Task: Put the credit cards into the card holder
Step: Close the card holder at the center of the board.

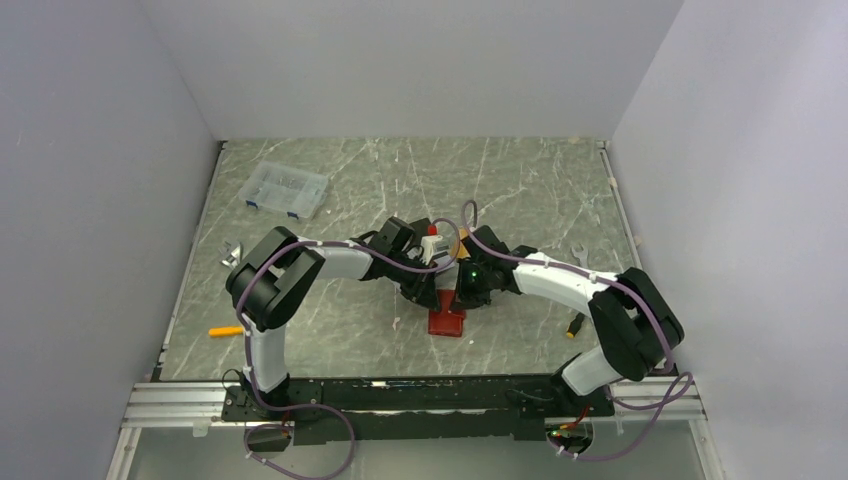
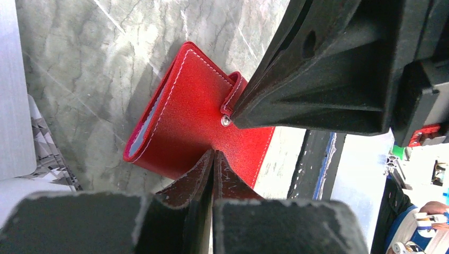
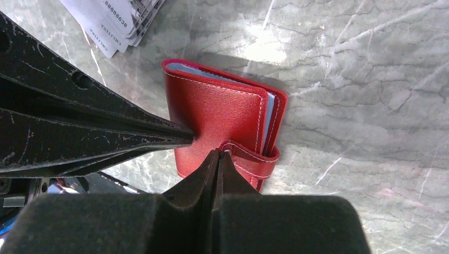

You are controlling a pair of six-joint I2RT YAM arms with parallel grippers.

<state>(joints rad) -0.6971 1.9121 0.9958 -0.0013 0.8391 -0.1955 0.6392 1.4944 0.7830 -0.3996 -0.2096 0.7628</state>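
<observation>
Both pairs of jaws are sitting pressed together with nothing between them. The left gripper (image 2: 213,159) is leaning its closed tips on the red cover of the card holder (image 2: 185,106), while the right gripper (image 3: 217,156) is nosing its closed tips in at the strap (image 3: 254,161), right by the snap button (image 2: 226,120). The holder is lying folded on the marble-patterned table (image 3: 370,79), with pale blue sleeves peeping out at its edges. By my judgement the task is only getting started: the holder is waiting to be opened and no card is going in yet. The credit cards (image 3: 114,18) are lying fanned in a stack just beyond the holder, apart from it. They are showing a printed word and a row of digits, possibly beginning "CRE", though the skew is keeping me from reading either.
</observation>
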